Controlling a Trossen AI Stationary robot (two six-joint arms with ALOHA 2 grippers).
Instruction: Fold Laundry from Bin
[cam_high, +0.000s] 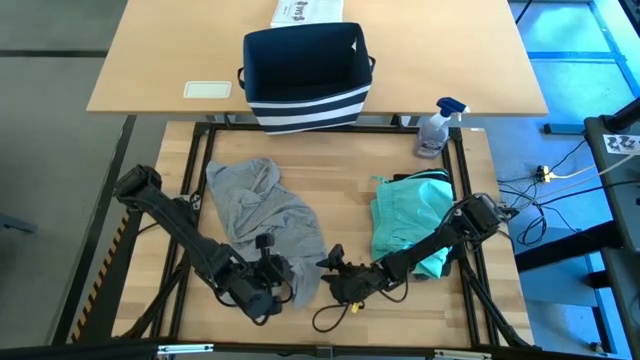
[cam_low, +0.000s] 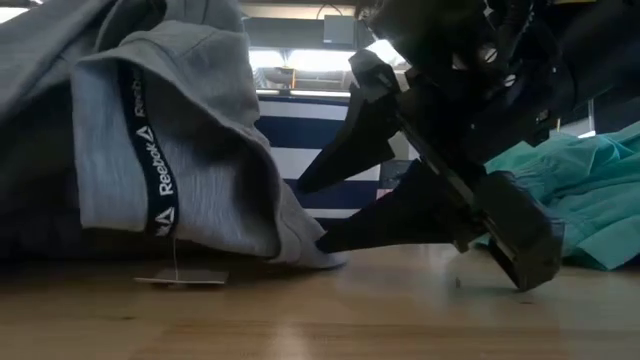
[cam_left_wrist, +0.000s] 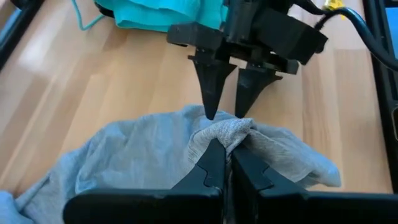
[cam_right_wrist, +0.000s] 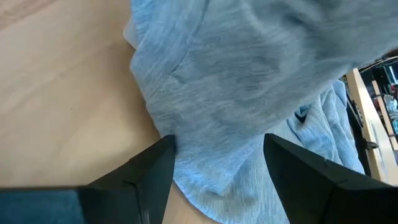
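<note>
From above, the grey T-shirt (cam_high: 262, 212) lies crumpled on the left half of the slatted worktop (cam_high: 340, 180), and the teal piece (cam_high: 412, 218) lies bunched on the right half, well apart from it. The navy bin (cam_high: 305, 78) with white stripes stands on the lighter table behind, a white box (cam_high: 306, 12) just beyond it and a spray bottle (cam_high: 436, 128) near its right corner. The left hand (cam_high: 272, 283) sits at the near edge of the grey T-shirt; the right hand (cam_high: 333, 266) reaches in from the right, just beside the same edge. At table height, the grey T-shirt (cam_low: 170, 140) rises in a fold with a black logo band showing, and a small tag (cam_low: 182, 277) hangs from it onto the worktop; the right hand (cam_low: 310, 212) has its two dark fingers spread, the lower one touching the cloth's edge, with the teal piece (cam_low: 590, 190) behind. The left wrist view shows the left hand (cam_left_wrist: 226, 163) clenched on a pinched ridge of the grey T-shirt (cam_left_wrist: 143, 155), with the right hand (cam_left_wrist: 227, 112) pointing down at that ridge, fingers apart. The right wrist view shows the right hand (cam_right_wrist: 219, 144) released, its fingers on either side of the grey T-shirt (cam_right_wrist: 236, 81).
</note>
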